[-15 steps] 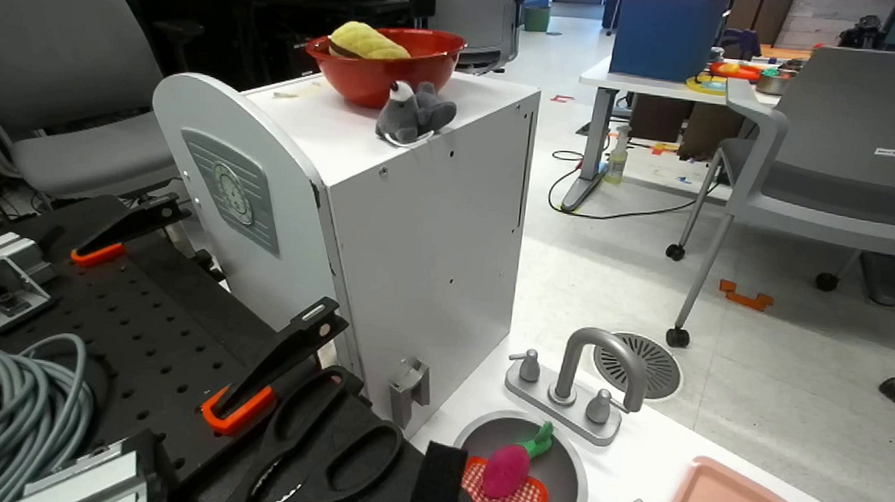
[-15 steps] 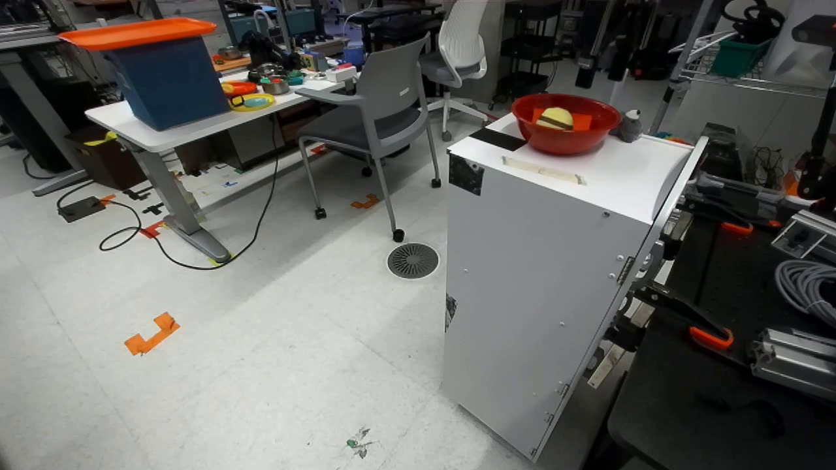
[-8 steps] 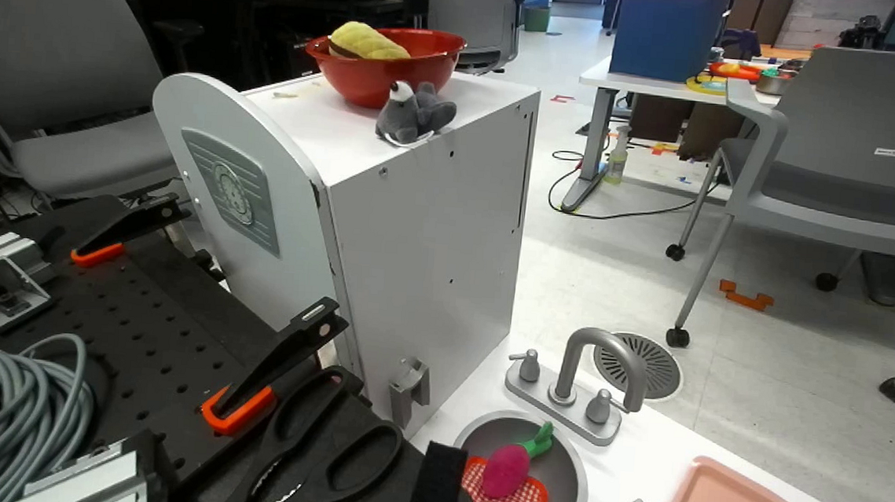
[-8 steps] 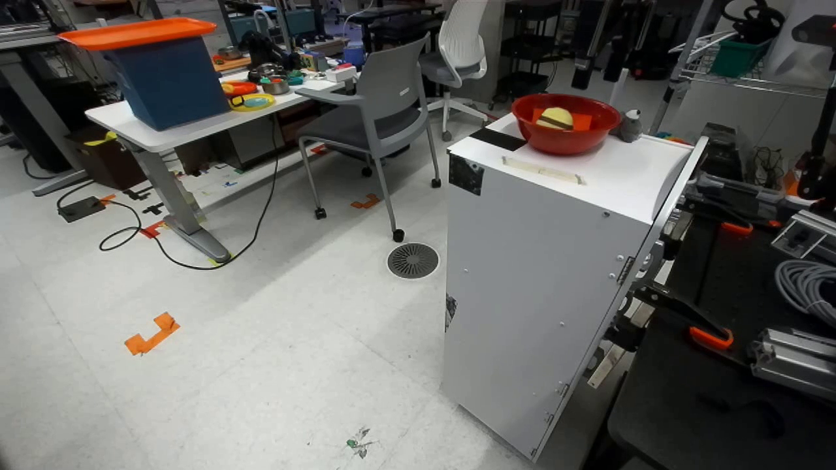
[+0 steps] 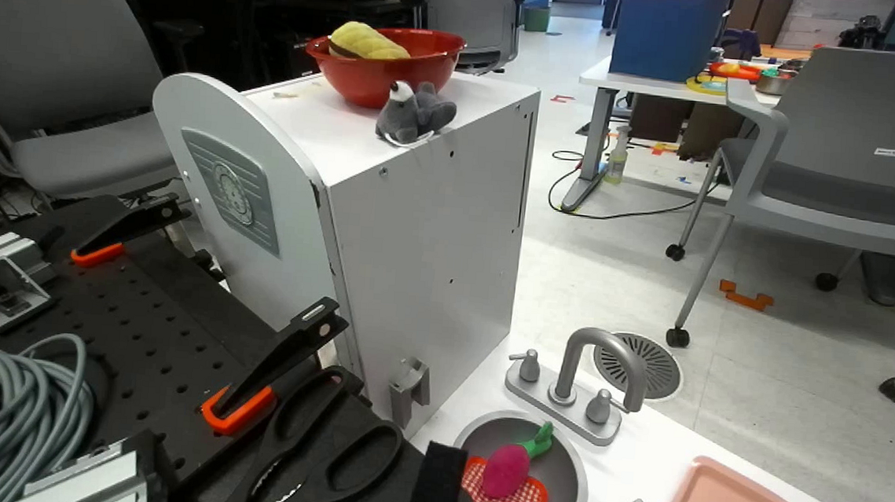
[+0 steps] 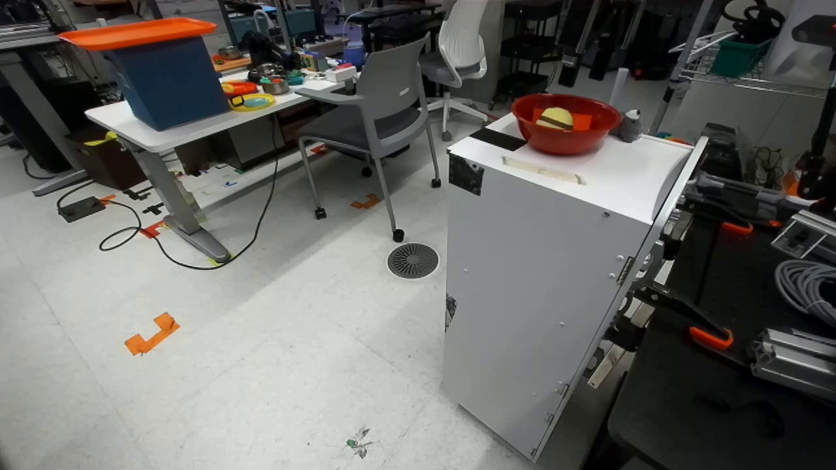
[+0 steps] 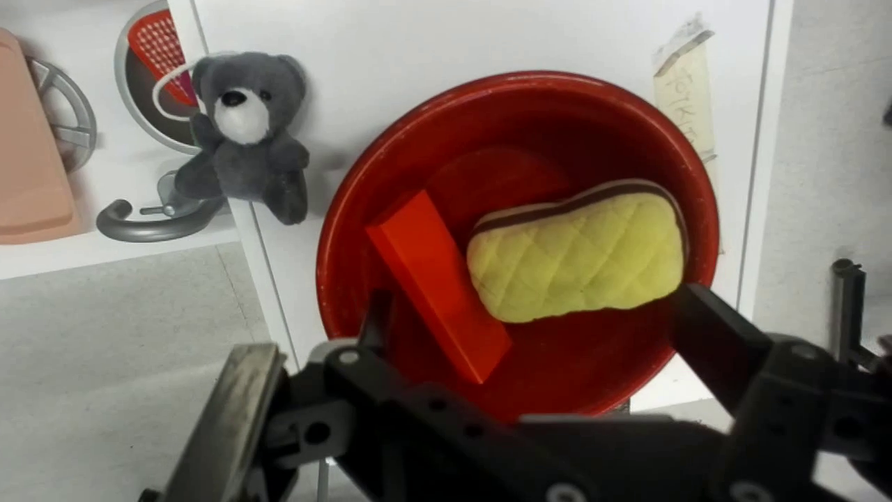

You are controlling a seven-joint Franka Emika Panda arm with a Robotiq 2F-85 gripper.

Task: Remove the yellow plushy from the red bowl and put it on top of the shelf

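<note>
The yellow plushy lies inside the red bowl, a quilted oblong with a brown stripe along one edge. It also shows in both exterior views. The bowl stands on the flat white top of the shelf, also seen in an exterior view. My gripper is open and empty in the wrist view, its fingers wide apart over the bowl; the right fingertip overlaps the plushy's lower right corner in the picture. In an exterior view the gripper hangs above and behind the bowl.
A red-orange block lies in the bowl beside the plushy. A grey bear toy sits by the bowl at the shelf's edge. A faucet and sink stand low beside the shelf. A black perforated table adjoins it.
In an exterior view my gripper has moved a little to the left and stays above the bowl. The plushy, bowl and bear have not moved.
</note>
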